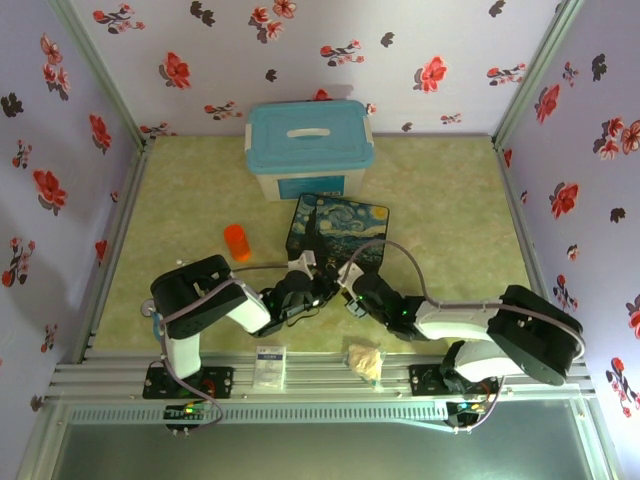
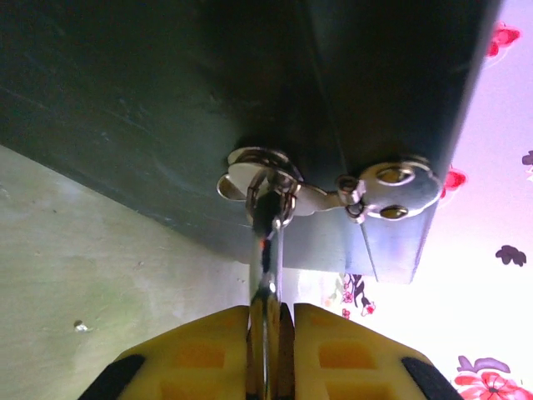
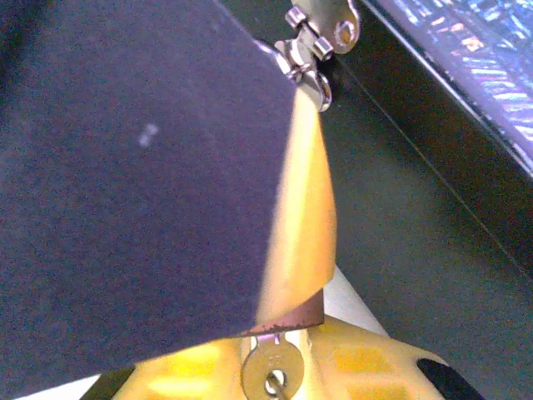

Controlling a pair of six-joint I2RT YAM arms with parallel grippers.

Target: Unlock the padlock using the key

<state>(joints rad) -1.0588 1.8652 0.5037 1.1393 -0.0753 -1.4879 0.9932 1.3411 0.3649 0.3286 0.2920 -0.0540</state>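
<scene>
Leftmost, an orange cylinder point(image 1: 237, 242) stands on the green table point(image 1: 450, 220) just beside the left arm. The left gripper point(image 2: 271, 315) has its yellow fingers point(image 2: 208, 350) pressed together on the padlock point(image 2: 266, 250); the thin silver shackle rises from between them through the loop of the hasp point(image 2: 391, 187) on the near side of the dark painted box point(image 1: 340, 228), and the lock's body is hidden. Close by to the right, at the same face of the box, the right gripper point(image 3: 271, 354) pinches the key point(image 3: 271, 373) by its small round head, which shows a hole.
</scene>
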